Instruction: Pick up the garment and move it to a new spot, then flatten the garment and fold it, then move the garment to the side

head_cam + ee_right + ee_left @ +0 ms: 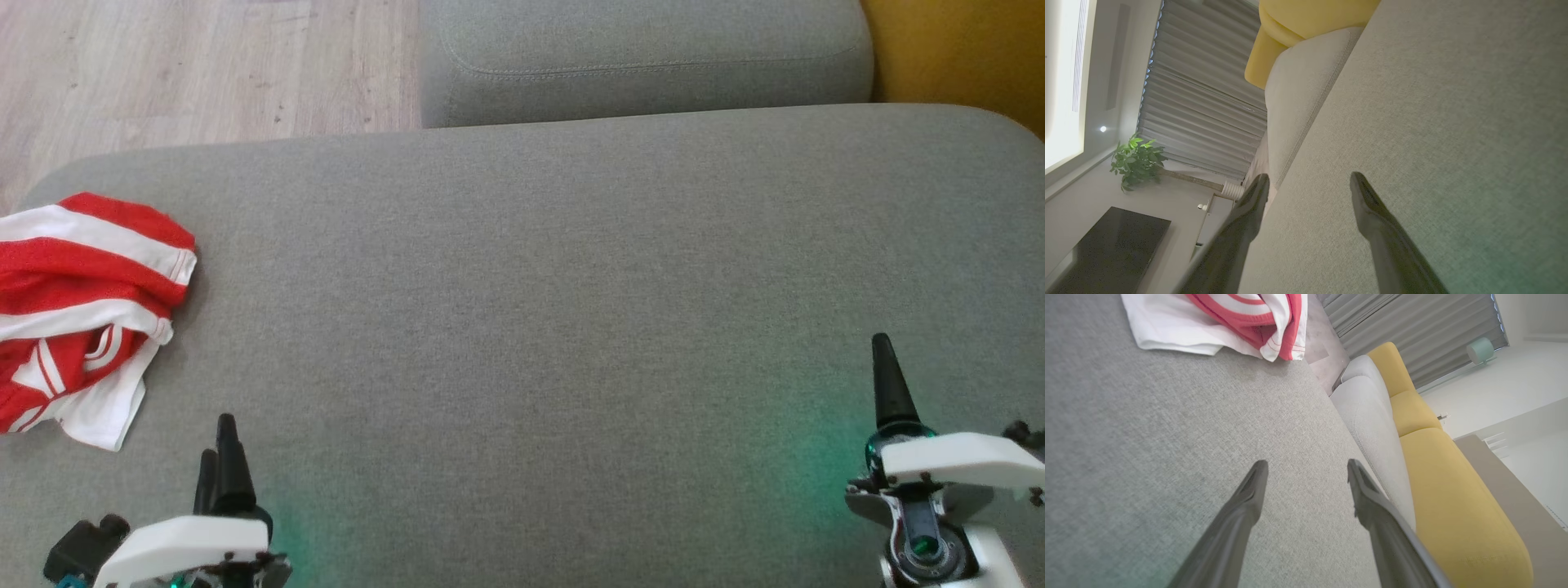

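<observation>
Grey sofa cushion [531, 286] spans the head view, and the garment [82, 302] lies bunched at its edge, just ahead and outward of the left gripper [217, 437], well apart from the right gripper [883, 359]. In the left wrist view the fingers are spread wide and hold nothing, with the garment ahead. In the right wrist view the fingers are likewise spread and hold nothing, over the cushion. The left arm looks the nearer reach.

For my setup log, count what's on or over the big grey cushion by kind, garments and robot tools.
Red and white garment: 1
Tools, both open: 2 (left tool, right tool)
Total: 3
</observation>
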